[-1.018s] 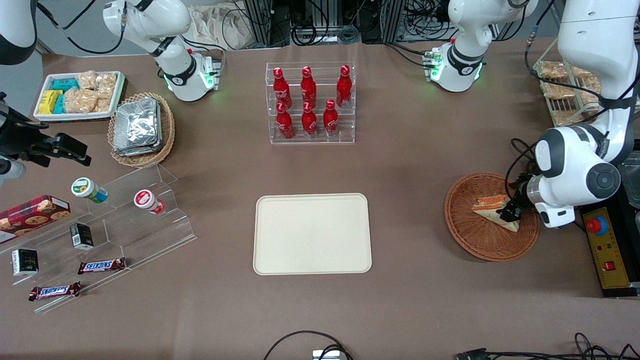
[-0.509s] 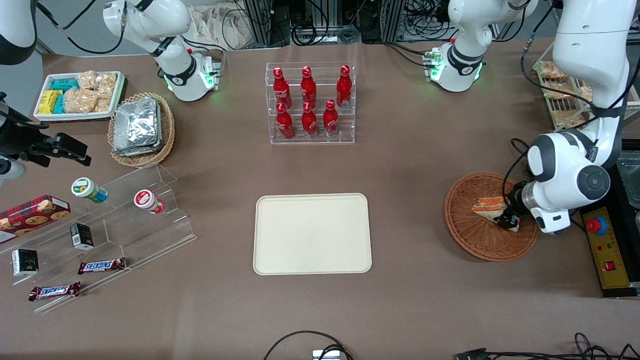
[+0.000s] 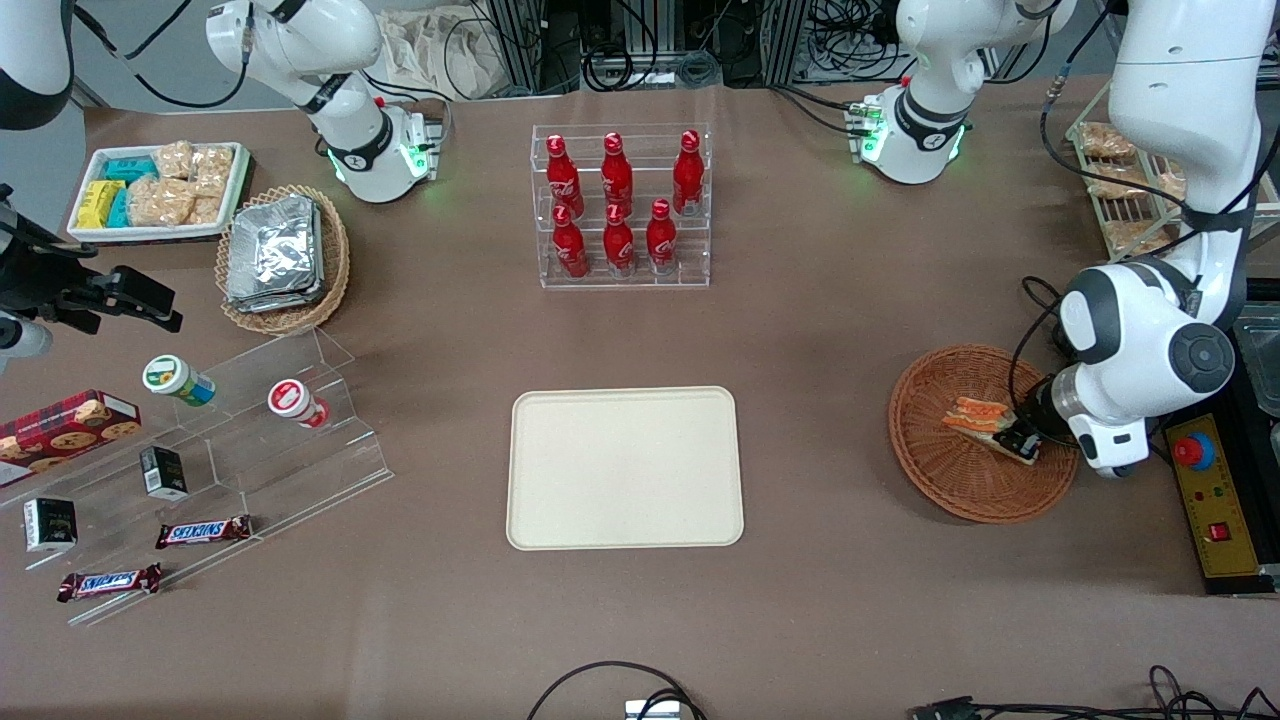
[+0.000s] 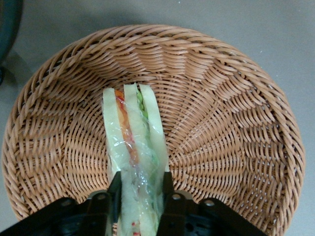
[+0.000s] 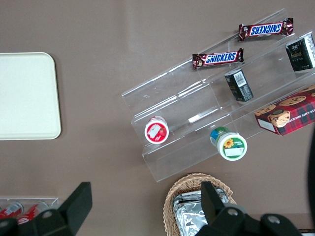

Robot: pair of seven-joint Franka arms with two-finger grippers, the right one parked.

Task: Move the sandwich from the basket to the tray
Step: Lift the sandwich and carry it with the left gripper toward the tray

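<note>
The tray (image 3: 625, 467), a cream-beige rectangle with rounded corners and a low rim, lay flat near the middle of the table, nearer the front camera than the clear rack of red bottles (image 3: 620, 205). Well apart from it, toward the working arm's end of the table, sat the round orange-brown wicker basket (image 3: 950, 480). In it was the sandwich (image 4: 134, 162), a triangular wedge wrapped in clear film: three slices of white bread standing on edge, with an orange-red layer between one pair and a green layer between the other. The wrapping caught the light and wrinkled toward the wider end. The gripper (image 4: 139, 196) was down inside the basket with its two black fingers (image 4: 114, 189) pressed against the outer bread faces, clamped on the sandwich at that wider end. The narrow tip of the wedge pointed toward the basket's centre, over the woven floor (image 4: 211, 147).
</note>
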